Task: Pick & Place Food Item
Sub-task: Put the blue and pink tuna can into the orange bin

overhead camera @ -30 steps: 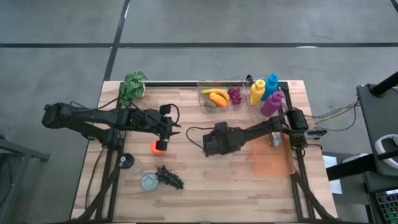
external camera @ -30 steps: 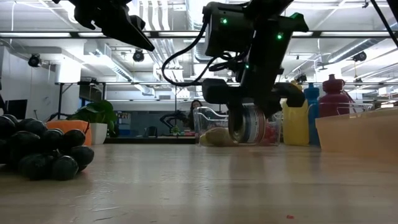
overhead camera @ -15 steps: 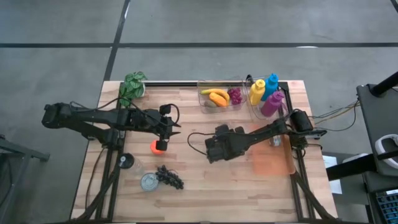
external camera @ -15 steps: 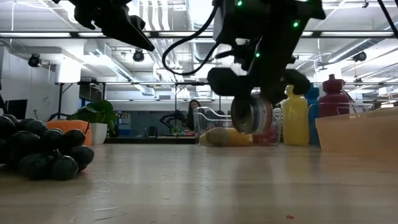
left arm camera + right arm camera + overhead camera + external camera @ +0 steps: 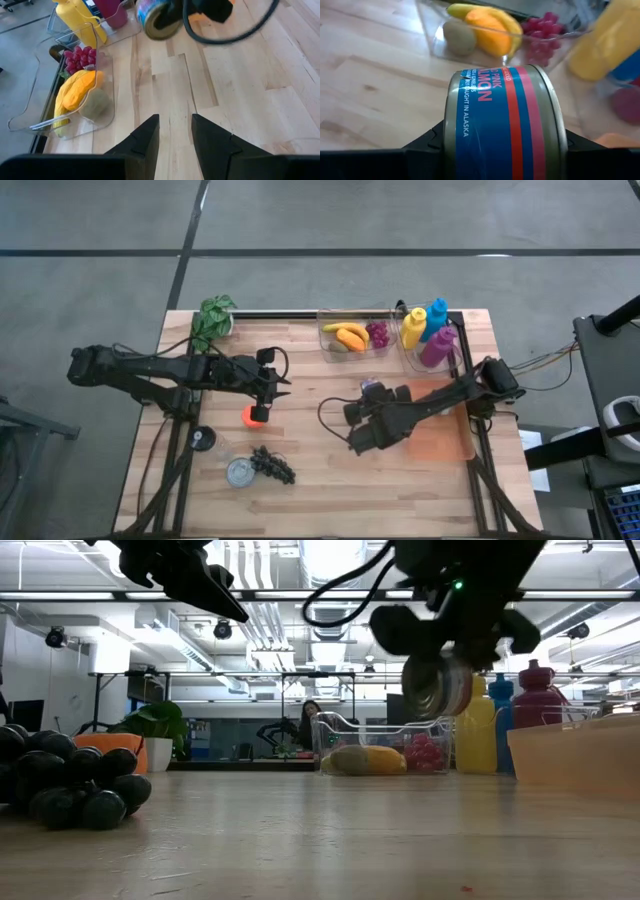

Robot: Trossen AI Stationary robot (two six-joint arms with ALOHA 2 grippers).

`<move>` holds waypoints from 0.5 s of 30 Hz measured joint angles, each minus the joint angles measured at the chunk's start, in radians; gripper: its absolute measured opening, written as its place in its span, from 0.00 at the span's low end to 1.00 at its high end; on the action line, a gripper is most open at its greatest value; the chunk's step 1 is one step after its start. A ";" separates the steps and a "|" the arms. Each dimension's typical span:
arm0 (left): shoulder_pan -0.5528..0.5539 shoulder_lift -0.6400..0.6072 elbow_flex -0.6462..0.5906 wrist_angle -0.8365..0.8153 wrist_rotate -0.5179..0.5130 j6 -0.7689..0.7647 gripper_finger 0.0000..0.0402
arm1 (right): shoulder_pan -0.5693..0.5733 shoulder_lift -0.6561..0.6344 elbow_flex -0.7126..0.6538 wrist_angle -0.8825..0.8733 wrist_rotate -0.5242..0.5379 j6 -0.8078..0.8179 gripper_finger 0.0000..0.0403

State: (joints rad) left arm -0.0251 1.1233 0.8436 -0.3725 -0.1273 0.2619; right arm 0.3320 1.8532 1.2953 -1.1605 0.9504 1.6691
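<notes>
Butcher-block table [image 5: 330, 490] of pale wood, its near-right portion bare, open board also around the middle. Right arm stretches across the right half in the high view; the right gripper [image 5: 368, 392] is visible from above, with a can at its fingers. Orange tray [image 5: 440, 442] at the right edge, partly covered by that arm. Clear fruit bin [image 5: 352, 338] at the far edge with banana, a long orange-coloured fruit, kiwi, red grapes; walls hard to trace. Beside it a rack with yellow bottle [image 5: 413, 328], blue and magenta ones, close packed. Potted plant [image 5: 213, 318] at the far left corner.

Right gripper clamps a salmon can [image 5: 505, 125], blue and red label, lying on its side between the fingers, lifted clear of the wood, roughly mid-table toward the right, short of the fruit bin. Low view shows the can's round end [image 5: 437, 688] in the air; label text only partly legible.

Left gripper [image 5: 172, 130] hangs over the left-centre, fingers parted with bare board in the gap, gripping nothing. Under its tip an orange-red object [image 5: 255, 415], kind unclear. Black grapes [image 5: 272, 466] near the front left, cut off by the frame edge in the low view. Beside them a round tin [image 5: 239, 472] and a small dark cap [image 5: 203, 440], too small to identify.
</notes>
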 joint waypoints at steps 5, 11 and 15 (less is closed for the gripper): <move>0.000 0.000 0.000 0.000 0.000 0.000 0.29 | 0.024 -0.059 -0.001 -0.131 -0.002 0.064 0.42; 0.000 0.000 0.000 0.000 0.000 0.000 0.29 | 0.042 -0.131 -0.022 -0.151 0.016 0.046 0.42; 0.000 0.000 0.000 0.000 0.000 0.000 0.29 | 0.051 -0.200 -0.062 -0.170 0.015 0.043 0.42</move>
State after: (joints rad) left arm -0.0251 1.1233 0.8435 -0.3725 -0.1275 0.2619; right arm 0.3832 1.6536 1.2333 -1.3301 0.9657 1.7123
